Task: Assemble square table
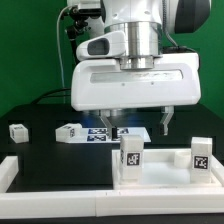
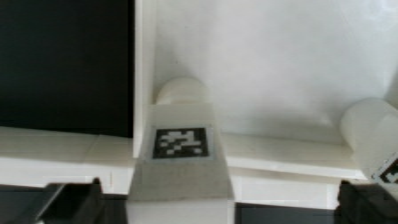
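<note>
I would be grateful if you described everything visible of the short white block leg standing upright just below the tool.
This short white plastic block leg stands upright on the white square plastic slab, in the middle foreground of the exterior view. It looks smooth and matte, with a black-and-white square tag facing the exterior camera. The wrist view shows a rounded end. The open tool hangs just above, seemingly clear of it.

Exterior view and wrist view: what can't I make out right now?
1. Exterior view: the marker board is partly hidden behind the tool.
2. Exterior view: the loose leg has a tag too small to read.
3. Wrist view: the side leg is cut off by the picture's edge; the tool's fingertips are blurred.
</note>
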Controlling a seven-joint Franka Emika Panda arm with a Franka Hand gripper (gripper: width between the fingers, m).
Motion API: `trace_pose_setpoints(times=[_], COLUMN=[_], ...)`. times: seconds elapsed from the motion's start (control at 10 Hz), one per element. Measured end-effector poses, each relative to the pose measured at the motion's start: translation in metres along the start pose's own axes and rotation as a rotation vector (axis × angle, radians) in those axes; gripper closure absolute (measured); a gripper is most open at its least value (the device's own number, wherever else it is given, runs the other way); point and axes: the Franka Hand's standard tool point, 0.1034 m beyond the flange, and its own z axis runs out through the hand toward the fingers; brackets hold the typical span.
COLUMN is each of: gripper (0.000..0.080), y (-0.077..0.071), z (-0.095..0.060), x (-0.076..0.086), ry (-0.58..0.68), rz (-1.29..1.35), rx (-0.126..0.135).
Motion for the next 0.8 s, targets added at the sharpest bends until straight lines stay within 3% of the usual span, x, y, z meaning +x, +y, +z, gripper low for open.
trace_pose_setpoints(times=[0.1, 0.3, 0.8], gripper=[0.015, 0.015, 0.015], y=[0.001, 0.003, 0.01], z=[0.002, 0.014, 0.017], x=[0.004, 0.009, 0.01], ry=[-0.017, -0.005, 0.002], rz=[-0.009, 0.001, 0.017], rx=[0.004, -0.012, -0.022])
